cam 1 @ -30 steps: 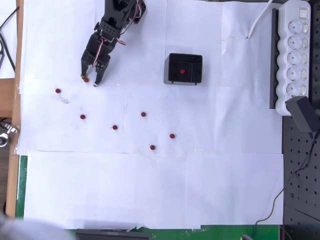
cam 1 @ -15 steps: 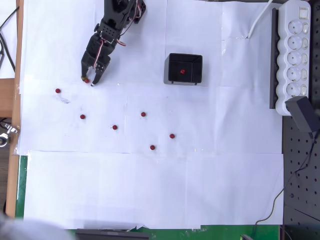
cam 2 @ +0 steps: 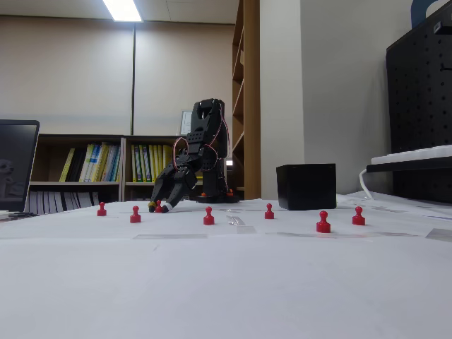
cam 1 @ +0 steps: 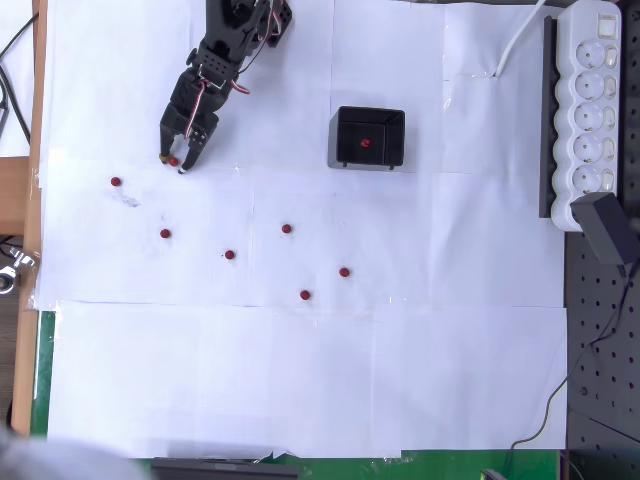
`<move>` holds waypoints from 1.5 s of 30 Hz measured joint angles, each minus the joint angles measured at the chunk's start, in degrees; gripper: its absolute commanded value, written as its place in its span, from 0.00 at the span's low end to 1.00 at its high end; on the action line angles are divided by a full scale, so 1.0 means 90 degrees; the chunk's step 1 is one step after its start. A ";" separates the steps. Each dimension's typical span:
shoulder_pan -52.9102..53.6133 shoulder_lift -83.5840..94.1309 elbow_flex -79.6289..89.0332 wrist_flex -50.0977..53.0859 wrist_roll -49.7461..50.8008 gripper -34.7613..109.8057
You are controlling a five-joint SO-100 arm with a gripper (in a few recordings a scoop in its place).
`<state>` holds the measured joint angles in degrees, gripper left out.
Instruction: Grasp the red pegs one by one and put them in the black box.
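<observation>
Low fixed view across the white table [cam 2: 226, 282]. The black arm [cam 2: 205, 152] bends down to the left, its gripper [cam 2: 161, 207] at the table surface with its fingertips open around a red peg [cam 2: 158, 206]. Six further red pegs [cam 2: 323, 222] stand upright along the table. The black box [cam 2: 306, 186] sits right of the arm.

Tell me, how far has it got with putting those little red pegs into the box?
One red peg already lies inside the black box. The gripper is down at the table, open around a second peg, not yet lifted. Six more pegs stand loose on the white paper, from one at the overhead view's left to one below the box. So it's early.
</observation>
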<state>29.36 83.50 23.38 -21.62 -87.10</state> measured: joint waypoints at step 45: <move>-0.0654 -0.1533 0.1172 0.4326 -0.0625 0.24</move>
<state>23.47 69.70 33.93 17.31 -92.72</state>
